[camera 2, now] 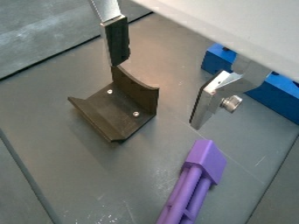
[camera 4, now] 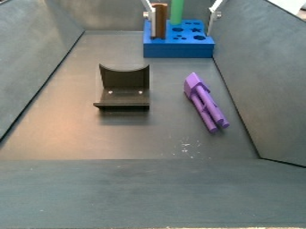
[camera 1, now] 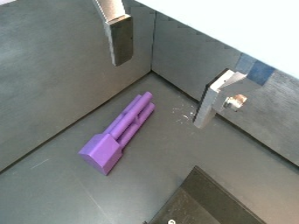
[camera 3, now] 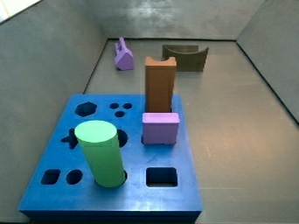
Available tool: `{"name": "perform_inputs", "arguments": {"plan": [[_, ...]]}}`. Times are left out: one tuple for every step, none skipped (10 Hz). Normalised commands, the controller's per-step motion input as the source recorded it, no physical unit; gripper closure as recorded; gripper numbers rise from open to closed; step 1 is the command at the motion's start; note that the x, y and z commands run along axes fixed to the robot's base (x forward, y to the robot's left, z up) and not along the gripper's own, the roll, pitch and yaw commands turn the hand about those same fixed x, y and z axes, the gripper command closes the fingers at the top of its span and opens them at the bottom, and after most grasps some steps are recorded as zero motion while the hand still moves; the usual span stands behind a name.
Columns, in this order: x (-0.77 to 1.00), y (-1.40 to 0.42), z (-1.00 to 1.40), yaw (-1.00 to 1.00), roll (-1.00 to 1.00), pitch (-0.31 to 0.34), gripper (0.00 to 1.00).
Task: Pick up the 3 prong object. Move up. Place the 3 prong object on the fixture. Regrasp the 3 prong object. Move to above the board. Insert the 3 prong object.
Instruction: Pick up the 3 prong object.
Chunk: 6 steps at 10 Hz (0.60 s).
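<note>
The light purple 3 prong object (camera 1: 117,133) lies flat on the grey floor, and also shows in the other wrist view (camera 2: 197,188) and in both side views (camera 3: 122,54) (camera 4: 205,101). The dark fixture (camera 2: 117,109) stands on the floor beside it, apart from it (camera 4: 122,88) (camera 3: 184,57). My gripper (camera 1: 167,74) hangs open and empty well above the floor, over the space between the fixture and the piece (camera 2: 163,74). Only its fingertips (camera 4: 216,7) show at a side view's top edge. The blue board (camera 3: 70,131) lies at the far end (camera 4: 180,40) (camera 2: 251,83).
On the board stand a green cylinder (camera 3: 101,153), a tall brown block (camera 3: 159,83) and a squat purple cube (camera 3: 160,127). Grey walls (camera 4: 42,72) enclose the floor on all sides.
</note>
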Motion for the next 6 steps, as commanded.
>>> {"name": "perform_inputs", "arguments": {"plan": [[0.00,-0.02,0.00,0.00,0.00,-0.004,0.00],[0.00,-0.07,0.00,0.05,0.00,-0.019,0.00],[-0.11,-0.13,-0.02,0.05,0.00,-0.037,0.00],[-0.22,-0.22,-0.15,0.19,0.05,-0.044,0.00],[-0.14,-0.20,-0.14,0.36,0.03,-0.021,0.00],[-0.10,-0.18,-0.05,0.56,0.00,-0.016,0.00]]}}
